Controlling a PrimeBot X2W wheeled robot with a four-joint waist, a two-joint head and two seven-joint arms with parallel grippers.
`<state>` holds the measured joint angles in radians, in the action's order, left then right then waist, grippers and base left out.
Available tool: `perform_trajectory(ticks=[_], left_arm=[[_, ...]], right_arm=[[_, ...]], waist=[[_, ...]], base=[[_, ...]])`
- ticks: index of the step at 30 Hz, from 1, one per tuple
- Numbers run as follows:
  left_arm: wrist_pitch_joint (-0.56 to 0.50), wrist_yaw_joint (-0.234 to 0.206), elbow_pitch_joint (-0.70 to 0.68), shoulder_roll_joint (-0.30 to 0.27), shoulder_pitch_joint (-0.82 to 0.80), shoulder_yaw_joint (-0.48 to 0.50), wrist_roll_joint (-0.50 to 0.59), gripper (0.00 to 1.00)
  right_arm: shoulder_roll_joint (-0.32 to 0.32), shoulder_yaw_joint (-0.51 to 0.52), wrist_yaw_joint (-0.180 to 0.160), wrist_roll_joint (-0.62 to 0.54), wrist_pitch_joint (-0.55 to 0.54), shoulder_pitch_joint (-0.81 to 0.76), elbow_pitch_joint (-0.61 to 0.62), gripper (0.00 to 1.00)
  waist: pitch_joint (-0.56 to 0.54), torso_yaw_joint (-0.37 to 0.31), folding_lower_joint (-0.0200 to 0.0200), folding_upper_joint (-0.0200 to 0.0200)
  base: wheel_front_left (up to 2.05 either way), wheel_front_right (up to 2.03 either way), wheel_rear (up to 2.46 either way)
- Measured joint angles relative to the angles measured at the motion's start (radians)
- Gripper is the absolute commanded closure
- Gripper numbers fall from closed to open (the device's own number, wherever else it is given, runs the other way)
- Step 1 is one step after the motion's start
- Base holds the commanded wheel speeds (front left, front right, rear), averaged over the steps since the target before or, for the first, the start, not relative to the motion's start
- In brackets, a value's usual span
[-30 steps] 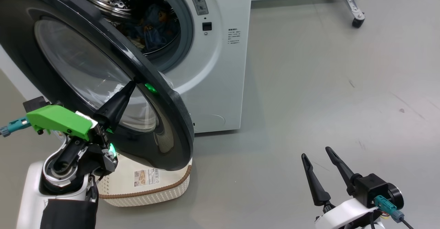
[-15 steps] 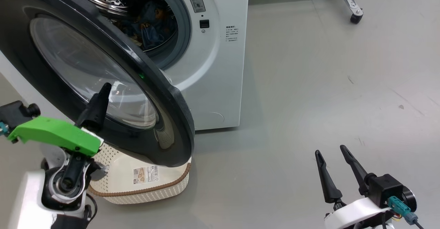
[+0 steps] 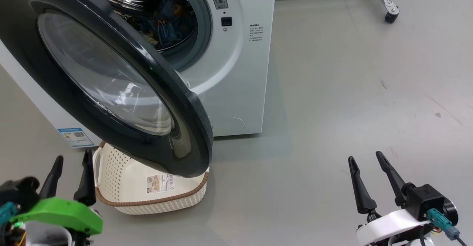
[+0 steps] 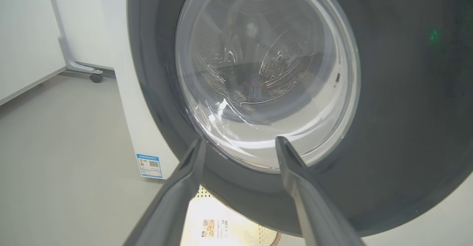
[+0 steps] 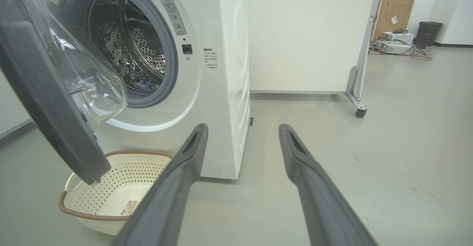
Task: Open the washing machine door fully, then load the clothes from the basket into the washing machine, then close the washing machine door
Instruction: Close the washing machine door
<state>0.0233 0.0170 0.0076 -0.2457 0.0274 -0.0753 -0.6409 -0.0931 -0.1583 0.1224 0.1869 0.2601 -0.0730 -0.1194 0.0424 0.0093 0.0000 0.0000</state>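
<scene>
The washing machine stands with its door swung partway out, the black rim hanging over the basket. Blue clothes lie inside the steel drum. The basket on the floor looks empty inside. My left gripper is open at the lower left, clear of the door and left of the basket. In the left wrist view its fingers point at the door's glass with nothing between them. My right gripper is open over bare floor at the lower right, its spread fingers facing the machine.
A blue label is stuck low on the machine's front. A wheeled partition foot with a caster stands behind on the right. A cardboard box and cabled equipment sit far off. Grey floor stretches right of the machine.
My left gripper was shut with its fingers at the door's rim; it has opened, let go and dropped back to the lower left. The door stays partway open. The right gripper keeps its pose.
</scene>
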Motion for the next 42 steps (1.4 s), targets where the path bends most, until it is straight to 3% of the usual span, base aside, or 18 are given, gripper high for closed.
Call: perform_trajectory(ticks=[10, 20, 21, 22, 23, 24, 33, 42], left_arm=[[0.161, -0.072, 0.059, 0.005, 0.136, -0.038, 0.15, 0.0], [0.208, -0.088, 0.086, 0.032, 0.168, -0.066, 0.219, 0.0], [0.21, -0.088, 0.087, 0.039, 0.169, -0.068, 0.22, 0.0], [0.216, -0.088, 0.088, 0.042, 0.171, -0.071, 0.221, 0.0], [0.217, -0.088, 0.09, 0.044, 0.174, -0.072, 0.223, 0.0], [0.217, -0.092, 0.091, 0.045, 0.179, -0.069, 0.223, 0.0], [0.225, -0.098, 0.098, 0.074, 0.189, -0.06, 0.237, 0.0], [0.225, -0.106, 0.098, 0.092, 0.189, -0.053, 0.246, 0.0]], right_arm=[[-0.001, 0.012, 0.0, -0.012, 0.0, 0.0, 0.004, 0.0], [-0.016, 0.037, 0.0, -0.022, 0.0, 0.0, 0.0, 0.0], [-0.019, 0.035, 0.0, -0.022, 0.0, 0.0, -0.002, 0.15], [-0.02, 0.032, 0.0, -0.022, 0.0, 0.0, -0.004, 0.55], [-0.022, 0.029, 0.0, -0.024, 0.0, 0.0, -0.007, 0.86], [-0.025, 0.019, 0.0, -0.026, 0.0, 0.001, -0.012, 1.0], [-0.006, -0.03, 0.0, -0.03, 0.0, 0.047, -0.01, 1.0], [0.003, -0.148, 0.0, -0.027, 0.0, 0.22, 0.123, 1.0]], waist=[[-0.011, 0.007, 0.0, 0.0], [-0.021, 0.028, 0.0, 0.0], [-0.023, 0.032, 0.0, 0.0], [-0.026, 0.035, 0.0, 0.0], [-0.028, 0.039, 0.0, 0.0], [-0.03, 0.042, 0.0, 0.0], [-0.035, 0.057, 0.0, 0.0], [-0.037, 0.073, 0.0, 0.0]], base=[[0.0, 0.0, 0.0], [0.0, 0.0, 0.0], [0.0, 0.0, 0.0], [0.0, 0.0, 0.0], [0.0, 0.0, 0.0], [0.0, 0.0, 0.0], [0.0, 0.0, 0.0], [0.0, 0.0, 0.0]])
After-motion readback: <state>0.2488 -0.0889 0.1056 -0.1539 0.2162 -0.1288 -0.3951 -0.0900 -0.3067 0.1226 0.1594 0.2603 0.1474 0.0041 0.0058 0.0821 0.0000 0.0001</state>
